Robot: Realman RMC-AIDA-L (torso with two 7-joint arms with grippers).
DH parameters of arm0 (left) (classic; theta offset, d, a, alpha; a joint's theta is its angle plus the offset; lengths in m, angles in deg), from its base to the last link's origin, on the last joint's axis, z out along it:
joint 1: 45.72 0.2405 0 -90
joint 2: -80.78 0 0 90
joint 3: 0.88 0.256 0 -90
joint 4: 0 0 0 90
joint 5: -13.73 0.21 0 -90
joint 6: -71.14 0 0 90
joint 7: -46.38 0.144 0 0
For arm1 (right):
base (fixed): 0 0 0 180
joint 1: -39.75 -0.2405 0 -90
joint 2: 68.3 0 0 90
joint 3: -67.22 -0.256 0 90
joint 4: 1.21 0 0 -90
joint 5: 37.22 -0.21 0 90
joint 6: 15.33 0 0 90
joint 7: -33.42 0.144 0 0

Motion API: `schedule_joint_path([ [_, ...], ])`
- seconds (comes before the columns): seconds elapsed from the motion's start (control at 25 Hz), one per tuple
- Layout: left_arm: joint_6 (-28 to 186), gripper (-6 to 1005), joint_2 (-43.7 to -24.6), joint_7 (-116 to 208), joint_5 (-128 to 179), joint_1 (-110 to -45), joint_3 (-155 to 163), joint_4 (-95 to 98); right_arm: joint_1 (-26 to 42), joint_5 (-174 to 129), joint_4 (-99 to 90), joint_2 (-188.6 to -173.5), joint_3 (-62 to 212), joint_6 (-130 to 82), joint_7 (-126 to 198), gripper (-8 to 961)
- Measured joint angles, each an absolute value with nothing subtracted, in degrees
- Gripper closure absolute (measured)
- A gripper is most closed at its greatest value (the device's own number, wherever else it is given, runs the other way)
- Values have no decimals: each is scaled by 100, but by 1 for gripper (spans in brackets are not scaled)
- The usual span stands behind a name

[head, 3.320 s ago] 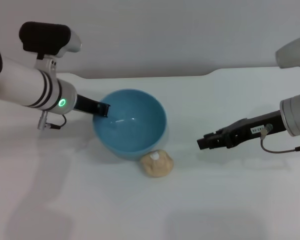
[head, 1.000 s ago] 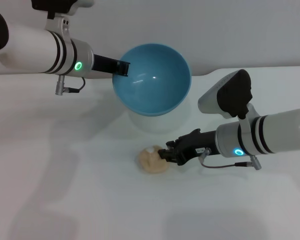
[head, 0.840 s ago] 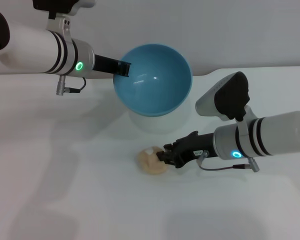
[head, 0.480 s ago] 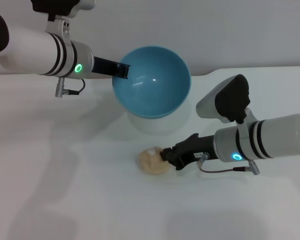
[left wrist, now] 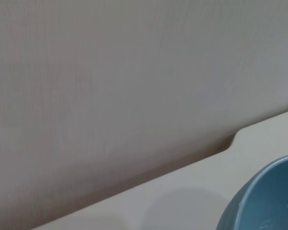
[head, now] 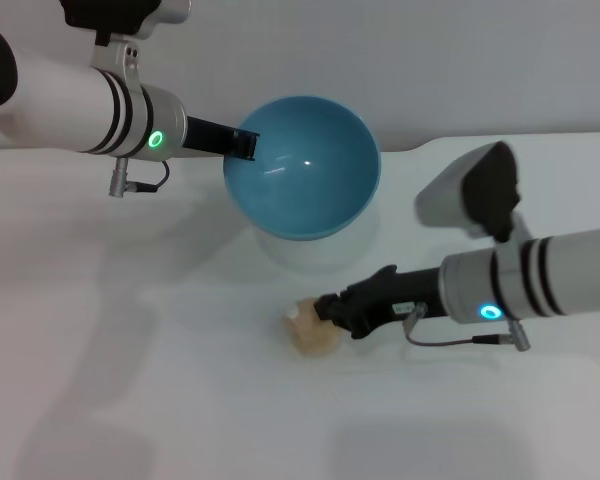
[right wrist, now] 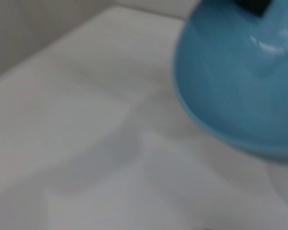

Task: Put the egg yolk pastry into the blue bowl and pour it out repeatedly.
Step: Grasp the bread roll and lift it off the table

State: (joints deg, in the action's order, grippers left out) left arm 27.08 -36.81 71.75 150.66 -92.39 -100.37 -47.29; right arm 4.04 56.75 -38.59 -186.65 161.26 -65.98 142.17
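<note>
The blue bowl (head: 305, 180) hangs above the white table, tipped with its opening toward me and nothing inside it. My left gripper (head: 242, 143) is shut on its left rim. The bowl also shows in the left wrist view (left wrist: 264, 203) and the right wrist view (right wrist: 245, 81). Below the bowl, the tan egg yolk pastry (head: 308, 335) is at the table surface, its white spot facing up and left. My right gripper (head: 325, 310) reaches in from the right and is shut on the pastry's right side.
The white table (head: 130, 380) spreads out on all sides, with a step in its back edge (head: 420, 148) at the right. A plain grey wall (left wrist: 134, 72) stands behind it.
The right gripper reached the pastry, closed on it, and has shifted it slightly to the right. The left gripper lifted the bowl off the table and now holds it steady.
</note>
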Motion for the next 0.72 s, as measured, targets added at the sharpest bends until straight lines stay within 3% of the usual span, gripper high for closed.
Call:
schedule_joint_path([
  [0.72, 2324, 974, -3694, 7124, 15655, -9424, -10026, -4306, 1073, 5950, -4929, -18657, 13424, -9925, 13775, 954],
])
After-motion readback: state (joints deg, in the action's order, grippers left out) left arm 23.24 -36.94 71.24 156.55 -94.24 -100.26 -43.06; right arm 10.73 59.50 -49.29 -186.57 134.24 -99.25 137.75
